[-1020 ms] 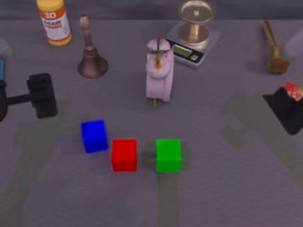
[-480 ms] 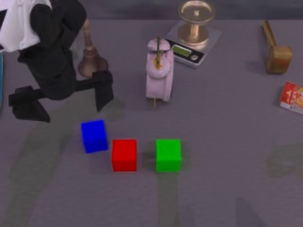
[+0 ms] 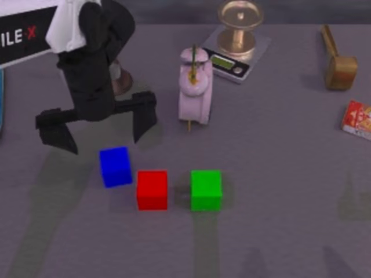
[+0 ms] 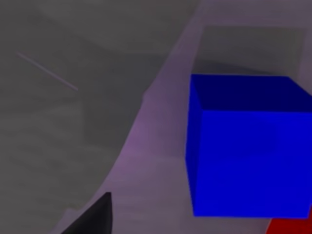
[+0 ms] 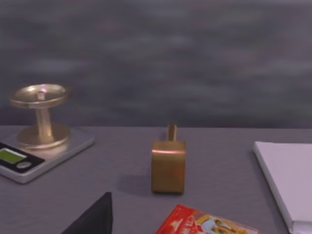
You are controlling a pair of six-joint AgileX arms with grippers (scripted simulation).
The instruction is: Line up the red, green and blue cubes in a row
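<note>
My left arm reaches in from the table's 10 o'clock corner; the left gripper [image 3: 97, 127] hangs with fingers spread wide, just past the blue cube [image 3: 115, 166] at its 11 o'clock, not touching it; the red cube [image 3: 152, 189] sits at the blue one's 4 o'clock, corners near, and the green cube [image 3: 206, 189] lies at the red's 3 o'clock across a narrow gap; bare table [image 3: 272, 231] stretches from 3 to 6 o'clock of the cubes; my right arm is out of the top view, and I cannot tell its finger state.
</note>
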